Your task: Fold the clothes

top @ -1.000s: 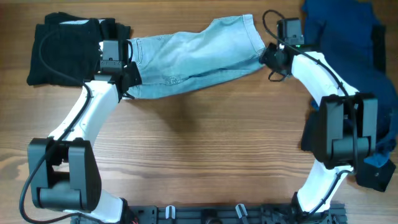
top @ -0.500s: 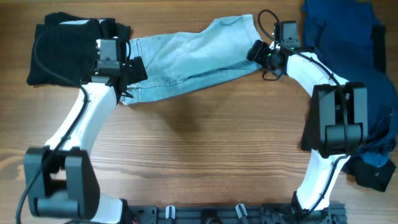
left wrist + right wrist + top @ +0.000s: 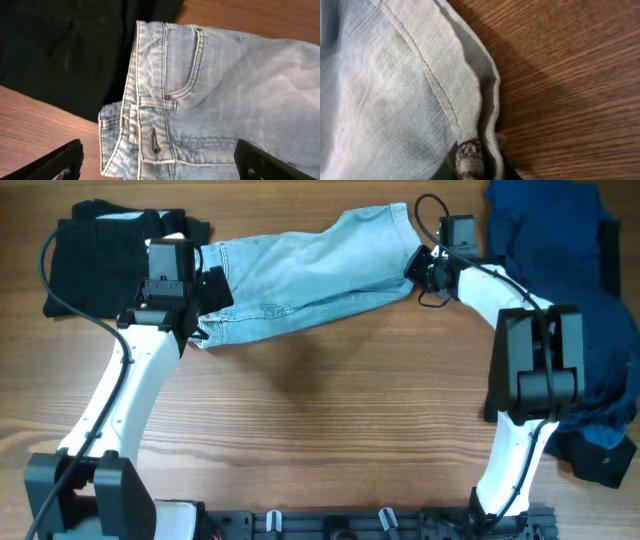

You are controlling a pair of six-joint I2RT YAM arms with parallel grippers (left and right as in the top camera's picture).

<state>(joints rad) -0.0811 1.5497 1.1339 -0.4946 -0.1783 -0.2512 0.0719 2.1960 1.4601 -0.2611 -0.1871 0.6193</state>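
Overhead: black garment (image 3: 100, 265) far left, its edge touching the waistband of the denim shorts (image 3: 310, 270) at centre. Left gripper (image 3: 205, 300) spread wide over that waistband, holding nothing. Right gripper (image 3: 418, 268) pinches the leg hem. Risks: thin edge-pinch slips under pull; left jaws snag black cloth too.

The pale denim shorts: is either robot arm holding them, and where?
The right tool is shut on the shorts at the leg hem edge. The left tool hangs open over the waistband, holding nothing.

Navy garment (image 3: 560, 240): right of denim shorts (image 3: 310, 270), cut by picture edge.
Right tool (image 3: 470, 167): only fingertips on the shorts' hem.
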